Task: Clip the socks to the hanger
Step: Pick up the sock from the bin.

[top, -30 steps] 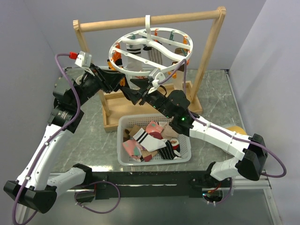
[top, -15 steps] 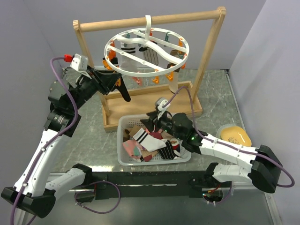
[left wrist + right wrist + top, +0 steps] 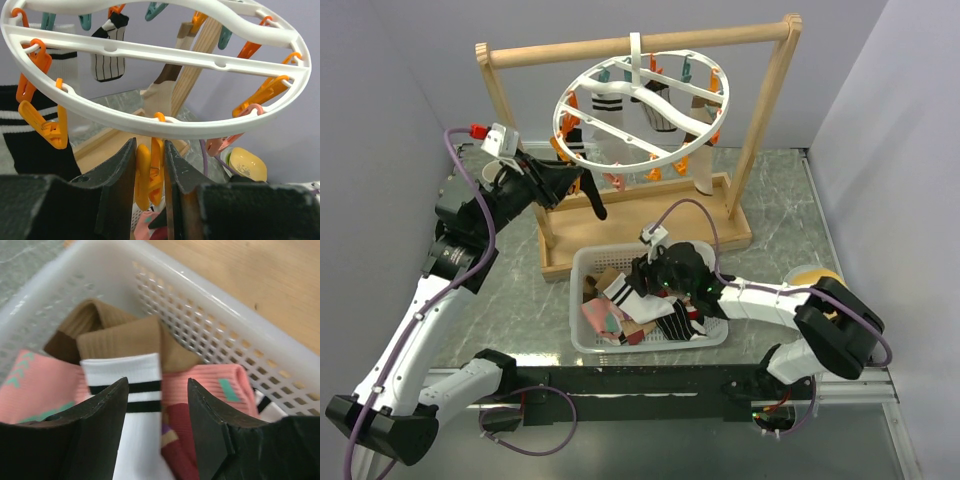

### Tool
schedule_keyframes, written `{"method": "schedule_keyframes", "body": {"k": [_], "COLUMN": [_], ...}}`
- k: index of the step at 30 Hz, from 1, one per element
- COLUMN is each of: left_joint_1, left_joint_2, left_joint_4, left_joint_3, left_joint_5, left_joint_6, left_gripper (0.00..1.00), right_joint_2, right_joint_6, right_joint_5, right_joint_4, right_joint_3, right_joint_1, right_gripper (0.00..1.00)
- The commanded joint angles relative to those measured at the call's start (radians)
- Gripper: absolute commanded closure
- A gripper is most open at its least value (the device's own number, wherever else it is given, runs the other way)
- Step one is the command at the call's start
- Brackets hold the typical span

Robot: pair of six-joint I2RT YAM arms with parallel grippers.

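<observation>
Now that the right gripper (image 3: 157,385) has left the round white plastic hanger (image 3: 165,127), it gapes empty over a white black-striped sock (image 3: 131,371); the left gripper (image 3: 150,142) pinches an orange peg (image 3: 144,175).

Tilted white hanger (image 3: 160,124) (few socks (image 3: 107,60) clipped), more heaped in basket (image 3: 574,300)

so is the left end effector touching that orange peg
Touching. Left wrist view: the left end effector squeezes the orange peg from both sides.

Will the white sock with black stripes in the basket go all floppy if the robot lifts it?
Probably floppy: the white striped sock lies draped over other socks. Likely light, being thin knit fabric. It lies flat, so rolling seems unlikely.
</observation>
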Motion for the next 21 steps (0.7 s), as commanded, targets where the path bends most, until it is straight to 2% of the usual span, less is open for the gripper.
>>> {"method": "schedule_keyframes", "body": {"k": [1, 8, 21], "left_joint_1": [0.008, 0.019, 0.034], "left_joint_2": [-0.031, -0.044, -0.064], "left_joint_4": [-0.032, -0.027, -0.012], "left_joint_3": [-0.031, -0.047, -0.046], "left_joint_5": [0.036, 0.04, 0.049], "left_joint_6": [-0.007, -0.02, -0.049], "left_gripper": [0.99, 0.99, 0.99], "right_joint_2": [0.043, 0.125, 0.16], "right_joint_6": [0.034, 0.06, 0.039], "right_joint_5": [-0.194, -0.468, -0.465], "right_joint_4": [0.106, 0.163, 0.124], "right_joint_3": [0.032, 0.065, 0.088], "right_joint_1": [-0.093, -0.142, -0.146], "right_gripper": [0.43, 0.5, 0.63]}}
